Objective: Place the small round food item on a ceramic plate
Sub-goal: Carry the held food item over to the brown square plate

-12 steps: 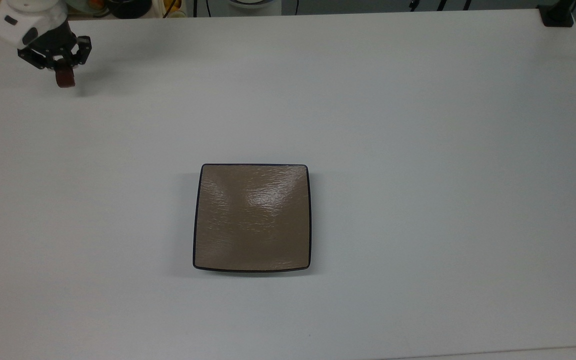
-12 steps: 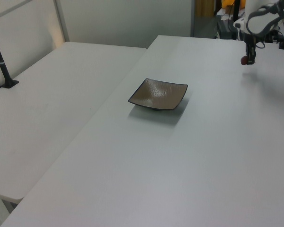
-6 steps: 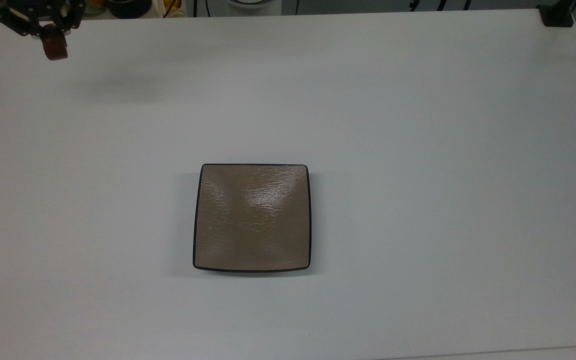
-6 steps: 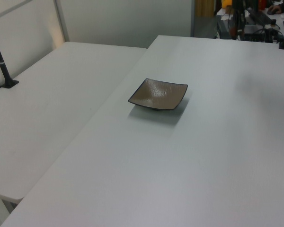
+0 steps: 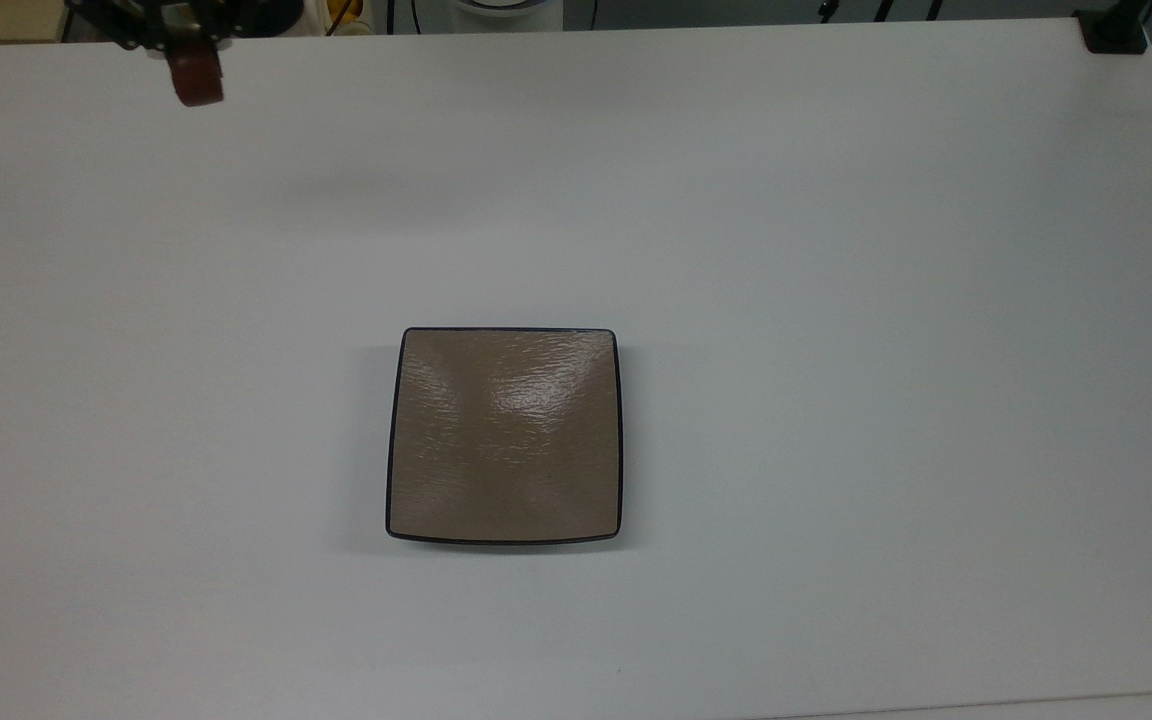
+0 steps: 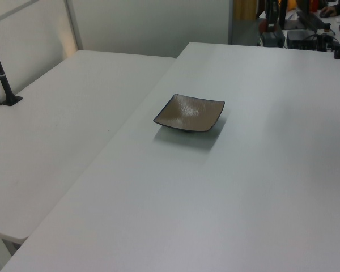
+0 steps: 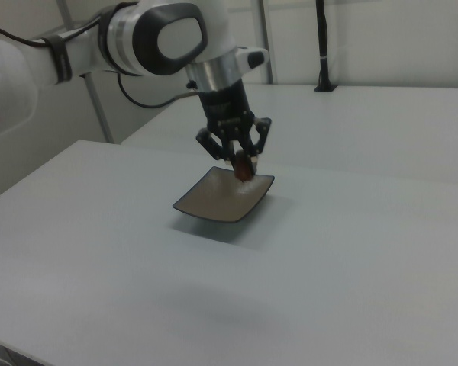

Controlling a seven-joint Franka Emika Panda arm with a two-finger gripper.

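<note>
The gripper [image 5: 194,62] sits at the upper left of the top view, right at the frame's top edge, with its black fingers pinching the small round food item [image 5: 196,82], a glossy reddish-brown lump that hangs below the fingertips. A soft shadow lies on the white table [image 5: 836,300] lower in the frame and to the right of the lump, so the lump is held up in the air, not resting on the surface.

The plate [image 5: 504,436] lies flat on the table a little left of the middle of the top view (square, tan-brown, rippled glaze, thin dark rim, rounded corners). It has nothing on it, and it is well apart from the lump.

In the right view the arm [image 7: 149,34] reaches in from the upper left of the frame, white with black joints, and the gripper [image 7: 243,164] points downward near the centre. The food item [image 7: 244,171] is clamped between the fingers there, seen in front of the far part of the plate [image 7: 214,202].

In the left view the plate [image 6: 190,113] sits just above the middle of the frame on the white table [image 6: 226,198], with a second white table [image 6: 56,130] alongside at the left.
</note>
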